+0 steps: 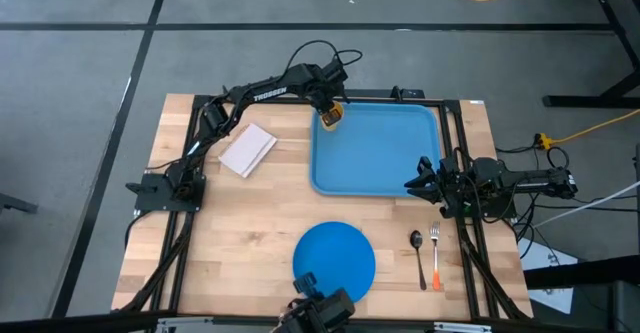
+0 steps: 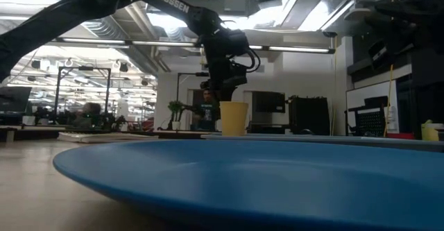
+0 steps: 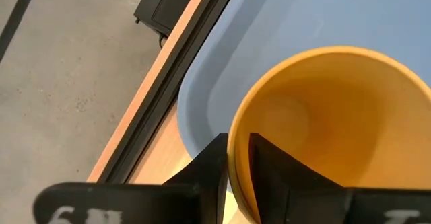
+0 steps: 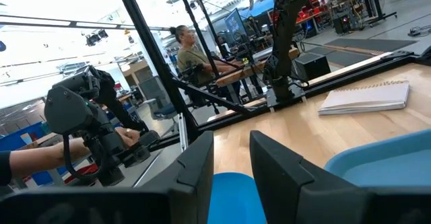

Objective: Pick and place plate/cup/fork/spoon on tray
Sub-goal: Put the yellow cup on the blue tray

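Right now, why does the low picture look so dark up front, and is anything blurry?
Low view: bright ceiling lights behind leave the left end effector and arm silhouetted; the plate fills the foreground, soft. Left wrist view: the cup is so close that its rim blurs.

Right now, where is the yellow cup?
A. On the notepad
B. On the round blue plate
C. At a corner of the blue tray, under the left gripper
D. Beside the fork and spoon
C: the cup stands at the tray corner, the left gripper fingers straddling its rim.
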Action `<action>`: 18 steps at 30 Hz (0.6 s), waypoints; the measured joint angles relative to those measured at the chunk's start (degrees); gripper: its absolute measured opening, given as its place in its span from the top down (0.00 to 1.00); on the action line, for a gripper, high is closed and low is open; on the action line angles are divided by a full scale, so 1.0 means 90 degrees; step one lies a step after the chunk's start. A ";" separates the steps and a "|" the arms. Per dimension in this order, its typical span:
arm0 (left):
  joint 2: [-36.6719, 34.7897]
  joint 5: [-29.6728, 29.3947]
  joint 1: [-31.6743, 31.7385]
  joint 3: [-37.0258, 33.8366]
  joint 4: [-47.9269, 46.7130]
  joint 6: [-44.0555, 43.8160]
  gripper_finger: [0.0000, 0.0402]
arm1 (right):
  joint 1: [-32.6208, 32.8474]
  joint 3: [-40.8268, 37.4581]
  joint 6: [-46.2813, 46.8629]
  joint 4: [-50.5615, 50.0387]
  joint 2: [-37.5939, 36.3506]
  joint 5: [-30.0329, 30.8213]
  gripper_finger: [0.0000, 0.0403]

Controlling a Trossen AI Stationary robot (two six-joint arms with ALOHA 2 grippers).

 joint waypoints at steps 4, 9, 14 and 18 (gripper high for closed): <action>0.0000 -0.0059 -0.0017 0.0000 -0.0002 0.0002 0.87 | 0.0000 -0.0002 0.0000 -0.0002 0.0000 0.0000 0.75; 0.0000 -0.0420 -0.0097 0.0000 -0.0005 0.0006 0.87 | 0.0000 -0.0001 -0.0007 -0.0002 0.0000 0.0000 0.75; 0.0000 -0.0528 -0.0159 0.0000 -0.0007 0.0002 0.87 | 0.0001 -0.0002 -0.0015 -0.0002 0.0000 0.0000 0.75; 0.0000 -0.0529 -0.0187 0.0000 -0.0014 0.0005 0.86 | 0.0000 -0.0002 -0.0017 -0.0002 0.0000 0.0000 0.75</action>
